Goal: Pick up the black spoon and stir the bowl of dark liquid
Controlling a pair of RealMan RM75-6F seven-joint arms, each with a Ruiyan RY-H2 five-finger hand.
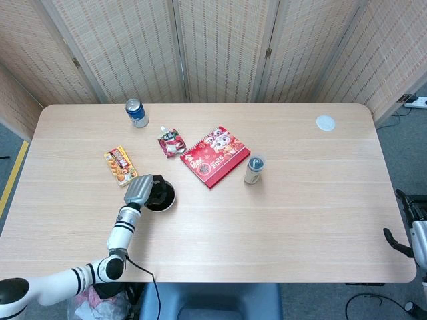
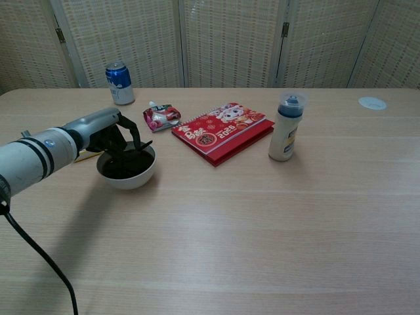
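Note:
A white bowl (image 2: 132, 180) of dark liquid (image 2: 122, 168) stands on the table's left side, also seen as the bowl (image 1: 171, 199) in the head view. My left hand (image 2: 108, 135) hovers over the bowl's left rim and grips the black spoon (image 2: 140, 146), whose lower end dips into the liquid. From above, the left hand (image 1: 139, 189) covers the left part of the bowl. My right hand (image 1: 408, 230) hangs off the table's right edge, only partly in view, away from everything.
A blue can (image 1: 136, 113) stands at the back left. A snack box (image 1: 121, 165) lies left of the bowl, a red pouch (image 1: 172, 142) and red notebook (image 1: 215, 155) behind it. A capped bottle (image 1: 253, 169) stands mid-table, a white disc (image 1: 325, 122) far right.

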